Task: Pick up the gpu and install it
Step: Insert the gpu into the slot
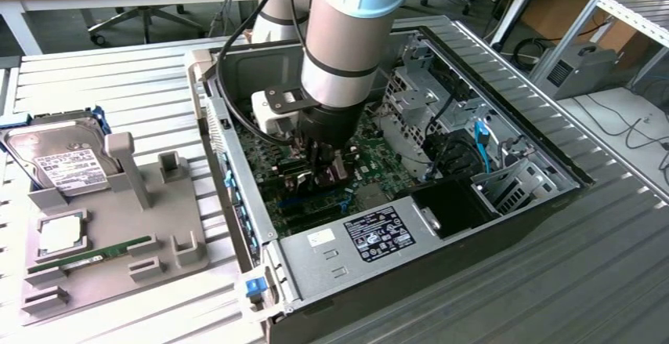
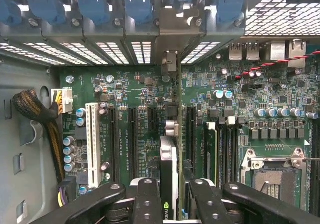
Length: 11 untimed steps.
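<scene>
Black gpu point(image 2: 169, 176) edge-down, parallel to slots point(image 2: 132, 144)

gpu point(image 2: 169, 171) edge-on, faces hidden, fingers point(image 2: 147, 204) cropped by the picture's edge, hard drive label point(image 1: 68, 170) illegible

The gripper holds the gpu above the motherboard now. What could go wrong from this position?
1. The gpu, held edge-on in the gripper, stands among several parallel expansion slots; it could press down beside its slot or into a neighbouring one.
2. Its bracket lies by the vented slot covers and could catch there.
</scene>
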### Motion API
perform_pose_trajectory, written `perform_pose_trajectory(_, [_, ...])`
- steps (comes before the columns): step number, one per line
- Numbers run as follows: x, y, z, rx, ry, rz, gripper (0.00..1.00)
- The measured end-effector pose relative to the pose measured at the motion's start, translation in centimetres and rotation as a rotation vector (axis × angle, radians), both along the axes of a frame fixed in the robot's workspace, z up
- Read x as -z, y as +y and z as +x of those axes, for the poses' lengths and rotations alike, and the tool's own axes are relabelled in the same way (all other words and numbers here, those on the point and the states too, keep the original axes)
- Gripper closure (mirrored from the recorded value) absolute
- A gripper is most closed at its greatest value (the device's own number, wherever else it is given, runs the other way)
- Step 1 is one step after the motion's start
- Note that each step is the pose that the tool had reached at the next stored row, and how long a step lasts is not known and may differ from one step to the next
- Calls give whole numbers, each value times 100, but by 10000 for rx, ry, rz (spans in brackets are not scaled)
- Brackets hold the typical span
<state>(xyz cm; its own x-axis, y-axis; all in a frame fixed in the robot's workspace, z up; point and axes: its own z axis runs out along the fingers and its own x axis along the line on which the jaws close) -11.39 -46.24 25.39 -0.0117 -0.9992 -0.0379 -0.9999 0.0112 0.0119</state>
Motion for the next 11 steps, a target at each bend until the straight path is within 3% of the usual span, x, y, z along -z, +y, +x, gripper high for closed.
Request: perform_pose_trajectory(11, [0, 0, 0, 182, 0, 0, 73])
